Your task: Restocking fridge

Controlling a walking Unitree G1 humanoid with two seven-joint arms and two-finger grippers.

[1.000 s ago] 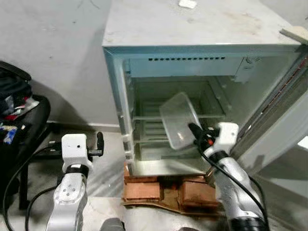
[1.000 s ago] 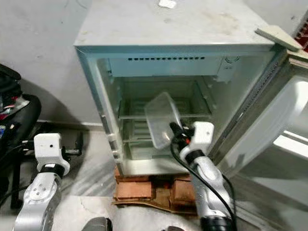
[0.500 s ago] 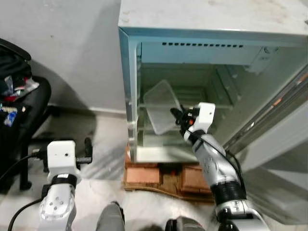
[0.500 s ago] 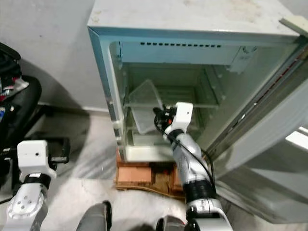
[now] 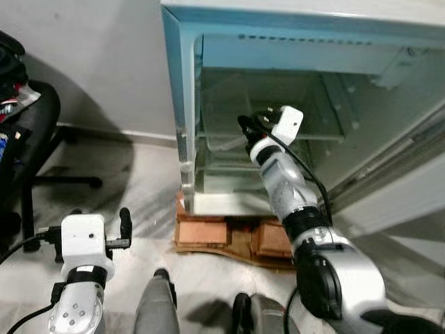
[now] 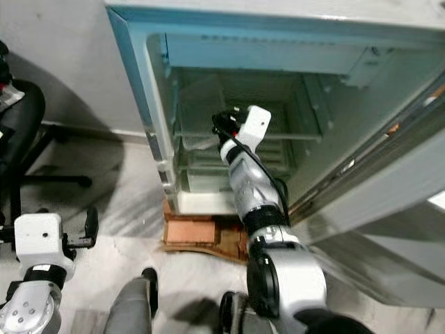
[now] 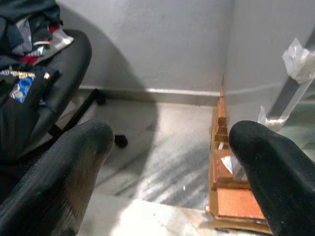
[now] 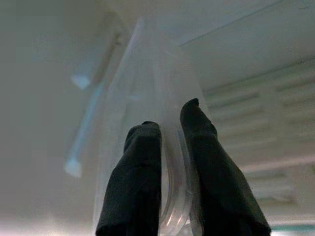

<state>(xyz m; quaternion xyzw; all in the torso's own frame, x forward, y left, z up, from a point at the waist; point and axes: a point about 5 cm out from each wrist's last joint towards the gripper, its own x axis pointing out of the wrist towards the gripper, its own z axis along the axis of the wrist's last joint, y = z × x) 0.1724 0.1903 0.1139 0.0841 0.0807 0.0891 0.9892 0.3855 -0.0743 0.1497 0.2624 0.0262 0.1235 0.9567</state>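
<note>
I have the right gripper (image 5: pixel 245 127) reached inside the open fridge (image 5: pixel 181 104), its two black fingers (image 8: pixel 142 162) pinched on the rim of a clear plastic container (image 5: pixel 224 111). The container sits tilted over the left end of the upper shelf (image 5: pixel 327 136), near the fridge's left wall — I judge it not yet set down, since it hangs at a slant from the grip. So the carrying seems done; levelling, lowering and letting go are left.

Room is tight on the left: the container's far side is close to the left wall and the door frame edge. To the right the shelf runs open toward the back corner, and the fridge door (image 6: pixel 389 195) stands swung wide on the right, clear of my arm. Below, the lower shelf and the brick base (image 5: pixel 229 236) under the fridge stay out of the way.

The left gripper (image 7: pixel 167 162) hangs idle low over the floor, fingers spread apart and holding nothing — a black chair (image 5: pixel 28 132) is off to its left.
</note>
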